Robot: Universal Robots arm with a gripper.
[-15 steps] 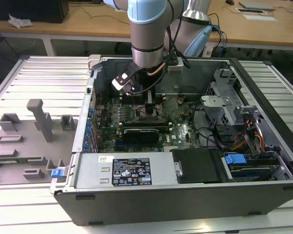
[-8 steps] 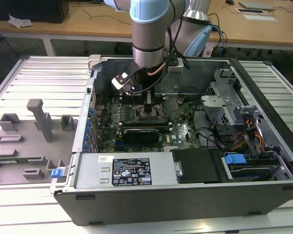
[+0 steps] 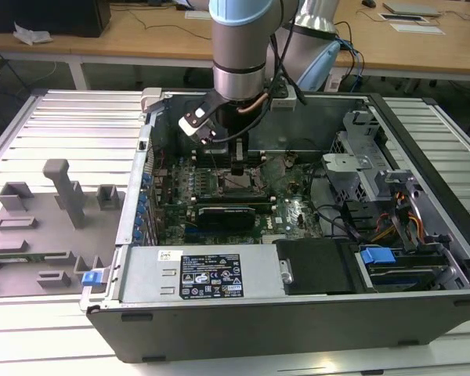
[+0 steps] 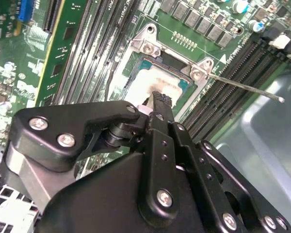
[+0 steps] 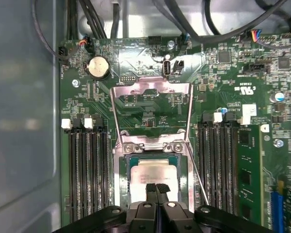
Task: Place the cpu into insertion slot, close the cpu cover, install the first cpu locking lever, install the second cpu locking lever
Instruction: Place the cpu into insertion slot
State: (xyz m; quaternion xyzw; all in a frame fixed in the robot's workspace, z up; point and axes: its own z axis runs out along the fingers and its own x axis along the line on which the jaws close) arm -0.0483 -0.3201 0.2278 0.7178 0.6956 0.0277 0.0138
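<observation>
The cpu (image 5: 153,174), a pale silvery square chip, lies flat in the insertion slot on the green motherboard; it also shows in the second wrist view (image 4: 160,80). My gripper (image 5: 157,188) is shut directly over the cpu's near edge with nothing between its fingers; whether the tips touch the chip I cannot tell. The cpu cover (image 5: 150,87), a thin silvery frame with a square window, stands flipped open beside the slot. A thin metal locking lever (image 5: 196,170) sticks up free beside the slot, seen too in the second wrist view (image 4: 247,87). In the exterior view the gripper (image 3: 238,168) hangs inside the open computer case.
Black memory slots (image 5: 89,170) flank the socket on both sides. A long black card (image 3: 227,213) lies just in front of the socket. Cables and a drive cage (image 3: 376,157) fill the case toward the exterior view's right. Grey fixtures (image 3: 59,207) stand outside the case.
</observation>
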